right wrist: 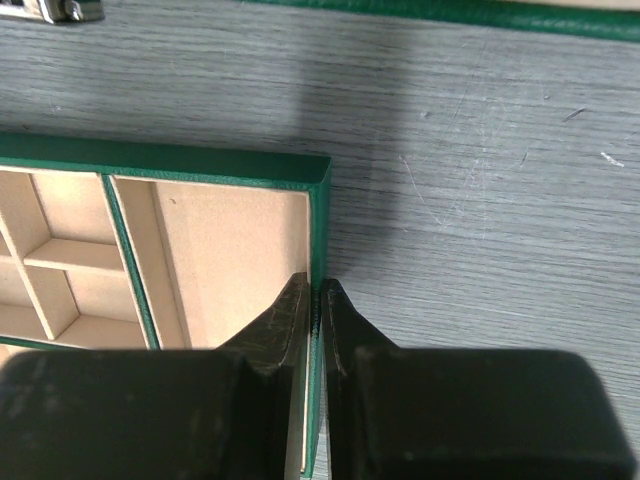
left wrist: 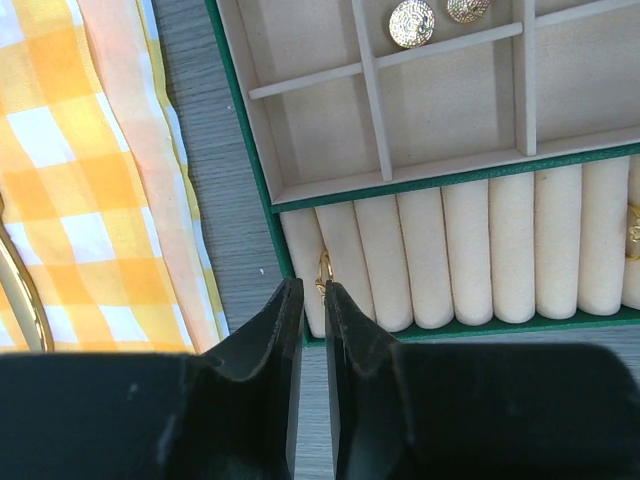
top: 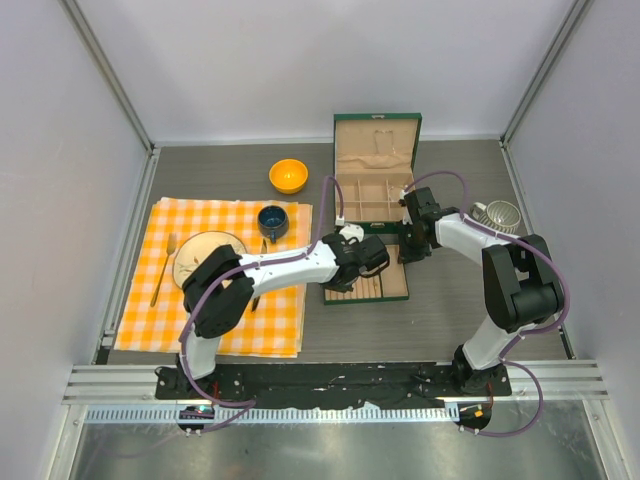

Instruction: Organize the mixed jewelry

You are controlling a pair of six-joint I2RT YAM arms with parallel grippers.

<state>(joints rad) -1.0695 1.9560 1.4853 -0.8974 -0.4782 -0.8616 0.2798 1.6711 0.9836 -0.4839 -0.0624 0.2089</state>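
an orange checked cloth point(top: 140, 300) covers the left of the table, set with a plate point(top: 205, 240), a fork point(top: 163, 270) and a dark blue cup point(top: 273, 221); an orange bowl point(top: 288, 175) sits just beyond it on bare wood. right of the cloth, a green jewelry box point(top: 378, 150) lies open with its lid upright at the back. the left gripper point(left wrist: 312, 288) hovers at the near-left corner of the box, over the cream ring rolls point(left wrist: 500, 250), its fingers drawn almost together with only a thin slit between them. a gold ring point(left wrist: 323, 268) stands in the groove between the first and second rolls, right at the fingertips; whether the fingers pinch it or merely touch it cannot be told. further in, two round gold earrings point(left wrist: 411, 22) lie side by side in one of the divided compartments, and another gold piece point(left wrist: 633, 235) peeks from the rolls at the far right. the right gripper point(right wrist: 316, 285) clamps the box's right-hand wall point(right wrist: 318, 230), one finger inside a bare compartment and one outside. a silvery fluted cup point(top: 500, 215) stands near that arm, apart from the box.
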